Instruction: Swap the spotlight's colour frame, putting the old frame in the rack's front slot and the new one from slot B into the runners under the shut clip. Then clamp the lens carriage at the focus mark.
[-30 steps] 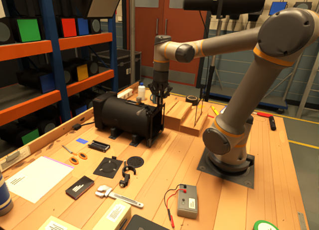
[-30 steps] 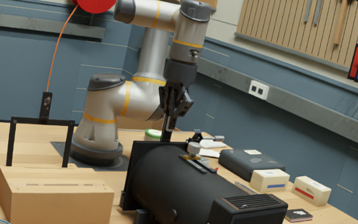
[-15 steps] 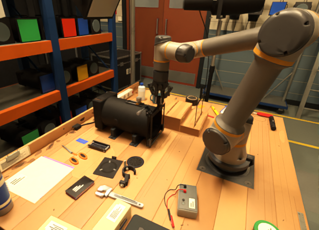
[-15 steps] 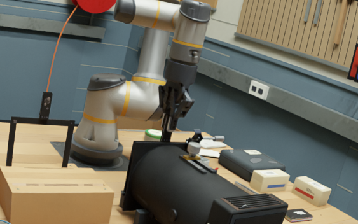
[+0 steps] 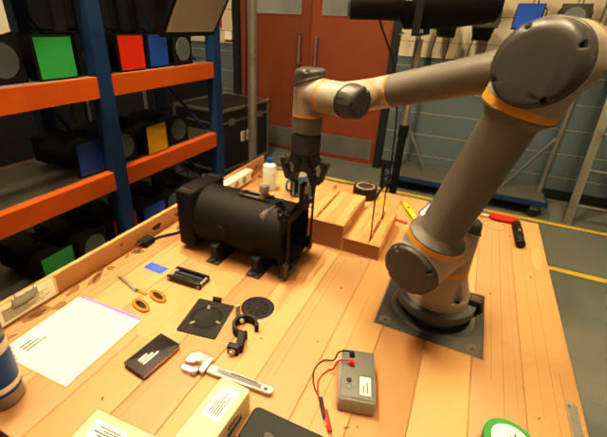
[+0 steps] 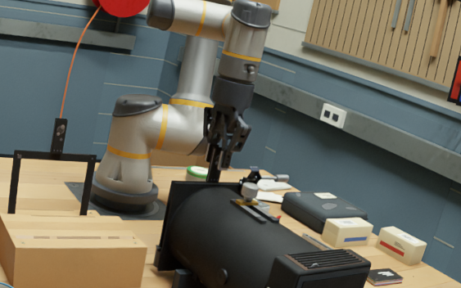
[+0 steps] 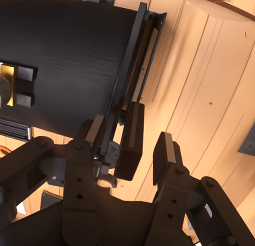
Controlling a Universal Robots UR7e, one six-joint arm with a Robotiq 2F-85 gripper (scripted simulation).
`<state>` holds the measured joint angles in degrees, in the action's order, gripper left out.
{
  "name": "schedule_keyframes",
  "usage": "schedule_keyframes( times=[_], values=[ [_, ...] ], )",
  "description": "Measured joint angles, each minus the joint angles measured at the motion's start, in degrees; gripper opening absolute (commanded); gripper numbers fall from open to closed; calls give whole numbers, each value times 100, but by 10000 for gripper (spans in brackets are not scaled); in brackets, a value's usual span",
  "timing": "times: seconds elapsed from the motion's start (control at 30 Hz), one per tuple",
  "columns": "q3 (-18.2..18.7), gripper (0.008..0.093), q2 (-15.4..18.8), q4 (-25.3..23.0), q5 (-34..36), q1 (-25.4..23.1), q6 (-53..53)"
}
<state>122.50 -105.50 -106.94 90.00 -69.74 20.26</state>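
Observation:
The colour frame [image 7: 135, 73] in the spotlight's front runners is mostly hidden; only its top edge and upright tab [image 7: 130, 138] show. The black spotlight [image 5: 240, 222] lies on the bench with its front end toward the wooden rack [image 5: 353, 217]. My gripper [image 5: 304, 185] [image 6: 219, 159] [image 7: 130, 141] is open, straddling the tab above the spotlight's front end, holding nothing. Another black frame [image 6: 51, 180] stands upright in the rack. The lens carriage knob [image 6: 249, 191] sits on the rail on top of the housing.
The wooden rack stands just past the spotlight's front. A white bottle [image 5: 269, 172] and tape roll [image 5: 365, 188] sit at the far bench edge. Small tools, a clamp [image 5: 240, 332] and a meter [image 5: 357, 382] lie on the near bench. The arm base [image 5: 436, 295] is to the right.

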Motion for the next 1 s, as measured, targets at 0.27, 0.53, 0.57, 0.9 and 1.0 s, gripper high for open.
schedule_keyframes(
  times=[0.27,0.53,0.57,0.9,1.0],
  values=[
    [-45,480,-16,67,0,0,0],
    [-481,480,-146,616,0,0,0],
    [-543,480,-159,689,0,0,0],
    [-758,480,-194,949,0,0,0],
    [-843,480,-202,1058,0,0,0]
  ],
)
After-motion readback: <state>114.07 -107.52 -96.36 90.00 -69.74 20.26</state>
